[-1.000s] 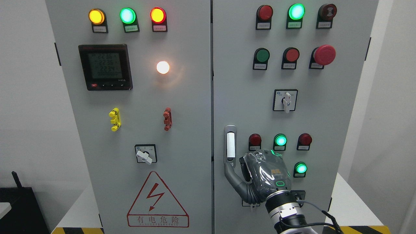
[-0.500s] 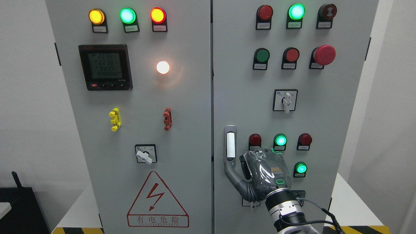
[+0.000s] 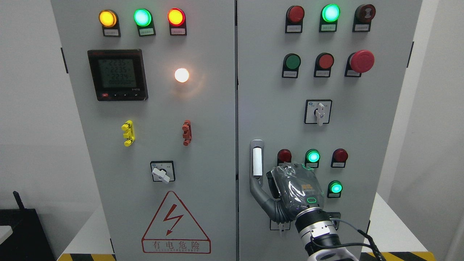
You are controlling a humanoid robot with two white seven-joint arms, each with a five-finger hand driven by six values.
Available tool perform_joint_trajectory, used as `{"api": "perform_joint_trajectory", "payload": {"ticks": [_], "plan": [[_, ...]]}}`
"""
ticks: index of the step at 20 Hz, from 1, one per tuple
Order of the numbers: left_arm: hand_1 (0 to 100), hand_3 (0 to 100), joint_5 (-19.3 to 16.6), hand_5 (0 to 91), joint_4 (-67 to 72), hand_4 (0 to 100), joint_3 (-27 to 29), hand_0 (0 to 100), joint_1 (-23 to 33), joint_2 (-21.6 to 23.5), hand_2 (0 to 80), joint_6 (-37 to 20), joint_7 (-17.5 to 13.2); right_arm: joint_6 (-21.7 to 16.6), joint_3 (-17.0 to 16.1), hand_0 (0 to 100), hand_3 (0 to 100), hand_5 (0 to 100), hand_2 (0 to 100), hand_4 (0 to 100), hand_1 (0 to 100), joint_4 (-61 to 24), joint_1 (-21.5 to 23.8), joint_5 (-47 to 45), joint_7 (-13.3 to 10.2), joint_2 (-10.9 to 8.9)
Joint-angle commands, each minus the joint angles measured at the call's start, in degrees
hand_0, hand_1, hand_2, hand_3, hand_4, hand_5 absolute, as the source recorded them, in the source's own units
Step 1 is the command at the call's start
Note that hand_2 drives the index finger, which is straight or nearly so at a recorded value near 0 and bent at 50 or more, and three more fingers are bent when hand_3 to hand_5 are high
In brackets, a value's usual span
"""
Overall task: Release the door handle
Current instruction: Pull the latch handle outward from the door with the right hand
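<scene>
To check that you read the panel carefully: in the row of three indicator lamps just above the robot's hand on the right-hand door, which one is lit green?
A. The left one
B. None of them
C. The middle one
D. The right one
C: above the right hand, which is at the door handle, the middle lamp glows green, while the left lamp and right lamp are red.

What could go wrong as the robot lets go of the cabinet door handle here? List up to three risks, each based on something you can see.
1. An extended finger of the right hand touches the lower end of the door handle; if it catches as the hand pulls away, it may tug the right door.
2. The green lit button and red button sit close beside the hand; a wide withdrawal could press one.
3. The wrist cable loops near the cabinet and might snag.
</scene>
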Motion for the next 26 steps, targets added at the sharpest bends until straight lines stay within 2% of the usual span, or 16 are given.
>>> {"api": "perform_joint_trajectory", "payload": {"ticks": [1,9,17,26], "plan": [[39,0,0.0,0.0,0.0,0,1.1,12,0.0,0.0,0.0,0.0,0.0,0.1,-0.1,53,100,100,100,100,0,0.6,-0.6,0.0,0.0,0.03],[39,0,0.0,0.0,0.0,0,1.1,12,0.0,0.0,0.0,0.0,0.0,0.5,-0.1,52,100,100,100,100,0,0.9,-0.6,0.0,0.0,0.03],[39,0,0.0,0.0,0.0,0,1.1,12,0.0,0.0,0.0,0.0,0.0,0.5,0.0,59,100,100,100,100,0,1.4,-1.6,0.0,0.0,0.03],[39,0,0.0,0.0,0.1,0,1.1,12,0.0,0.0,0.0,0.0,0.0,0.8,-0.1,60,100,100,100,100,0,1.2,-1.3,0.0,0.0,0.03]]}}
